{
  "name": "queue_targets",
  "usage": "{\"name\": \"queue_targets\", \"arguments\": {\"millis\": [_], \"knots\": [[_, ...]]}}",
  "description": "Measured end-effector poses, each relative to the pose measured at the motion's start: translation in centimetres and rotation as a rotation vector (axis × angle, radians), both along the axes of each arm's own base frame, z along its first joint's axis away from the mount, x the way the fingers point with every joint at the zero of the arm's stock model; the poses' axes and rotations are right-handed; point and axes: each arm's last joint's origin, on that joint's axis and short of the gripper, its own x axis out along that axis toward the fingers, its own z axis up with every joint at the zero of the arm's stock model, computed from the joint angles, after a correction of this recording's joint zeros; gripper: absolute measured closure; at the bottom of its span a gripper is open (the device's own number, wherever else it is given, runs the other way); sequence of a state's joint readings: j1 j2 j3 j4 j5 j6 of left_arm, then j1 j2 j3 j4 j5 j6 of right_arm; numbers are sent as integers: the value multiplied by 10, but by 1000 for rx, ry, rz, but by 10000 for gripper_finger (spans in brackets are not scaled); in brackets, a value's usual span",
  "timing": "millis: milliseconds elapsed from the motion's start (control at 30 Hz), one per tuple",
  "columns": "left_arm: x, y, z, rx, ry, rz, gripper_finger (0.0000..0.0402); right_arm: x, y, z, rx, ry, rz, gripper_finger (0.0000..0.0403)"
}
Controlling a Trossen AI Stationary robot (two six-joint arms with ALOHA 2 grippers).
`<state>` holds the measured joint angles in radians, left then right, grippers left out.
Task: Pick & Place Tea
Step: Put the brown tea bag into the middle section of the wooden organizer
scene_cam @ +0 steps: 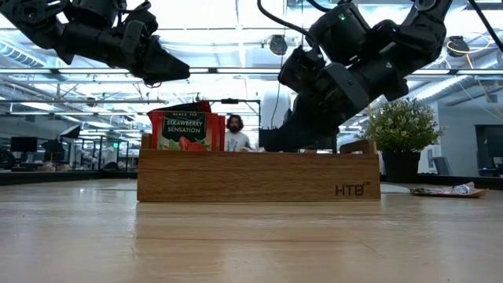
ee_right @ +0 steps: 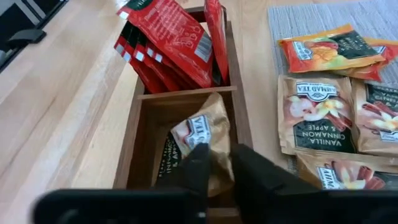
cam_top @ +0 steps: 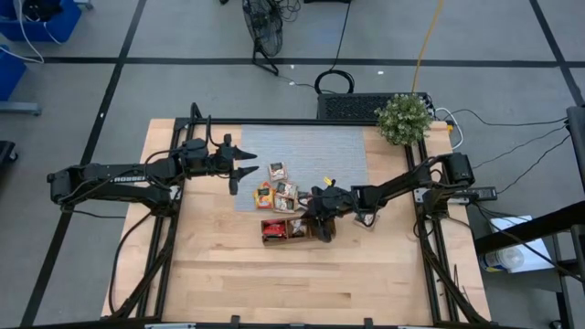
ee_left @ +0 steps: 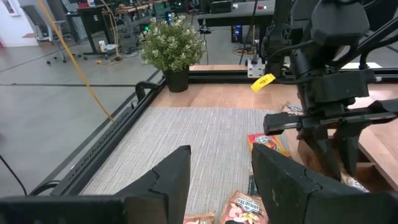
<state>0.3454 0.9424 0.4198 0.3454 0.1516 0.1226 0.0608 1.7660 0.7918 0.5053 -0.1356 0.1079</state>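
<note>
right tool: fingers pinched on a pale tea packet, lowered into the middle compartment of the wooden tray on the counter. red packets fill the neighbouring compartment; loose packets lie beside the tray. left tool: above the grey mat, fingers apart, empty.

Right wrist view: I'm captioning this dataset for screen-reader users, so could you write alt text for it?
The right tool grips a crumpled pale gold tea packet inside the middle compartment of a brown wooden tray. The neighbouring compartment holds upright red tea packets. Loose flat packets, including a vanilla cinnamon apple one, lie beside the tray.
</note>
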Motion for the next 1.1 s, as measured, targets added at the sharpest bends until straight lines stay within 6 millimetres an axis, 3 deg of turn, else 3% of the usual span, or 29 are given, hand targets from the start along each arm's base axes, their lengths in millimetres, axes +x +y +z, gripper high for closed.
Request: {"name": "queue_targets", "arguments": {"millis": [100,233,733,1100], "knots": [[0,0,0,0,0,0,227,0,0,0,-23,-5,12,393],[0,0,0,0,0,0,227,0,1,1,-53,-20,30,400],[0,0,0,0,0,-1,227,-1,33,16,-474,-157,-23,403],[0,0,0,0,0,0,227,-3,38,16,-517,-160,11,392]]}}
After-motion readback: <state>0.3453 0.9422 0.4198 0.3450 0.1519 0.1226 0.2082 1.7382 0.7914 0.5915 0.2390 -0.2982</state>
